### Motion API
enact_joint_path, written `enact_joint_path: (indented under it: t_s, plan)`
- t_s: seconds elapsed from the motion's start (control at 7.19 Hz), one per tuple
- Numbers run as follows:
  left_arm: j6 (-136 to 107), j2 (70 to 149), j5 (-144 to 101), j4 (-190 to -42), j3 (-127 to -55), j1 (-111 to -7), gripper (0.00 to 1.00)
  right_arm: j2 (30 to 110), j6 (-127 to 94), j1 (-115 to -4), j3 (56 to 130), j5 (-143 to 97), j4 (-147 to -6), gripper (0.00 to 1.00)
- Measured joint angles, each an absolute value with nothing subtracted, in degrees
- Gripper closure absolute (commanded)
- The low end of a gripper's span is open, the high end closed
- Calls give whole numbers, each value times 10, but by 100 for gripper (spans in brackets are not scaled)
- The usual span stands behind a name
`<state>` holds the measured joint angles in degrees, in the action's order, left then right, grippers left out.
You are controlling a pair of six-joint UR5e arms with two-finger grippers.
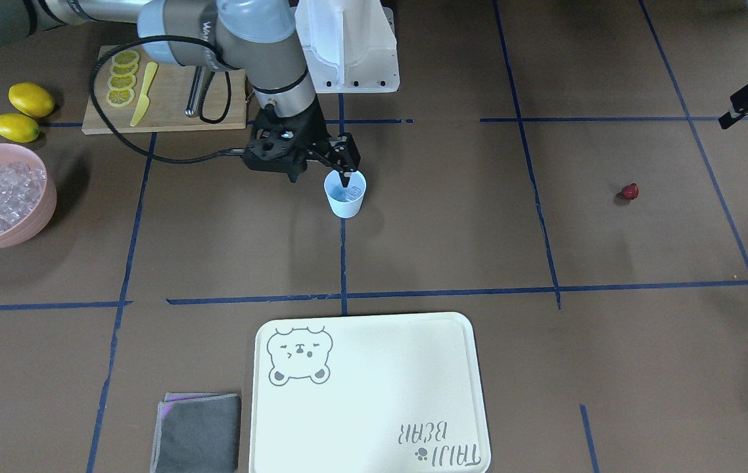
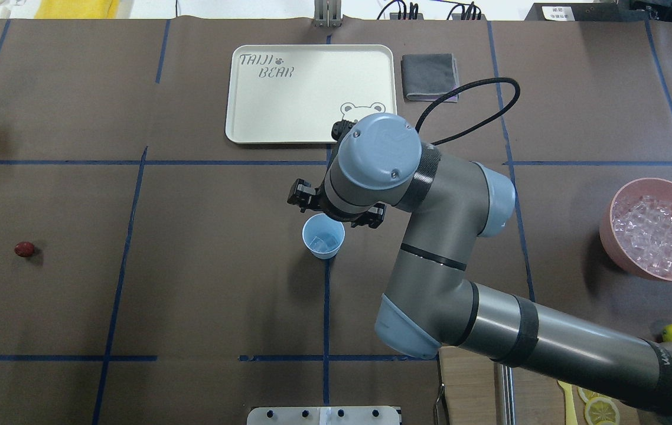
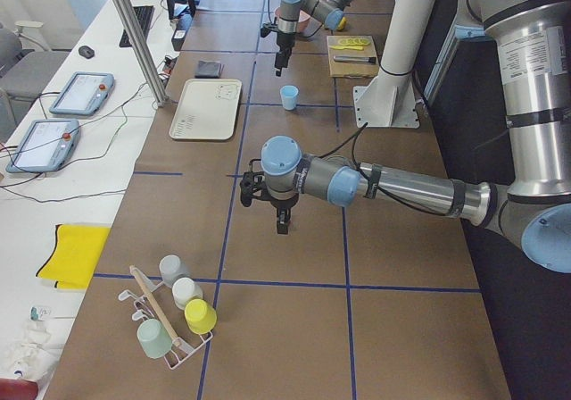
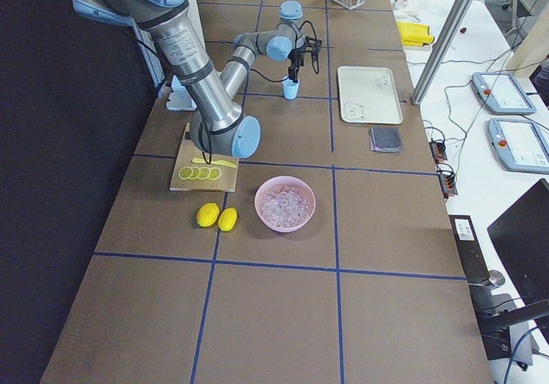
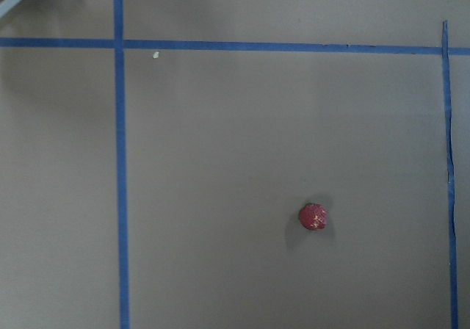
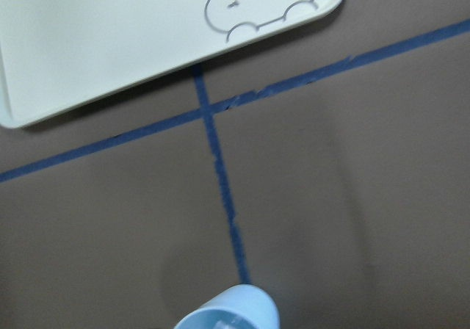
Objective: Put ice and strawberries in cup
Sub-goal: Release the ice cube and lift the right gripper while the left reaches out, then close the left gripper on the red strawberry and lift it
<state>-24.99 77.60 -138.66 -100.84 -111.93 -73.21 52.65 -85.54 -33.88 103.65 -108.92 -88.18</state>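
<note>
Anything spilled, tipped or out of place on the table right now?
Nothing looks spilled or tipped. The cup stands upright with ice inside, the right gripper at its mouth. Only the strawberry looks stray: it lies alone on the bare table, far off on the robot's left side.

Ice (image 2: 323, 241) in the cup (image 2: 324, 254); strawberry (image 2: 24, 249) well apart to its left, bowl (image 2: 609, 236) to its right.

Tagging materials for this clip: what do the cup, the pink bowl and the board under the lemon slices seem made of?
The cup looks like thin light blue plastic, smooth and evenly coloured. The pink bowl seems to be matte plastic with no sharp glare, though ceramic is possible. The board looks like pale wood or bamboo: tan, flat and unglossy.
</note>
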Motion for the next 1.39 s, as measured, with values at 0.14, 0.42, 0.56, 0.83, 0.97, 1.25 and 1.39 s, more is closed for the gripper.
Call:
enact_joint_path:
  t_s: [0.14,0.42,0.56,0.83,0.97,1.25,1.39]
  plan:
    - [-329,786,-1326,-1040,-1116,-659,0,582,-812,-382,1083,-1127,-887,2]
    - [-434,815,-1238,-1098,-1077,-562,0,669,-713,-468,1134,-1199,-890,2]
    - [-475,823,-1211,-1146,-1043,-535,0,692,-681,-491,1143,-1217,-890,1]
    - [-515,831,-1190,-1217,-993,-504,0,708,-655,-506,1146,-1223,-889,1]
    - [-520,837,-1188,-1229,-980,-494,2,709,-651,-507,1146,-1221,-889,1]
    - [-523,846,-1187,-1234,-967,-486,17,709,-650,-507,1147,-1220,-889,1]
    - [-526,848,-1187,-1235,-965,-486,18,708,-651,-507,1148,-1220,-889,1]
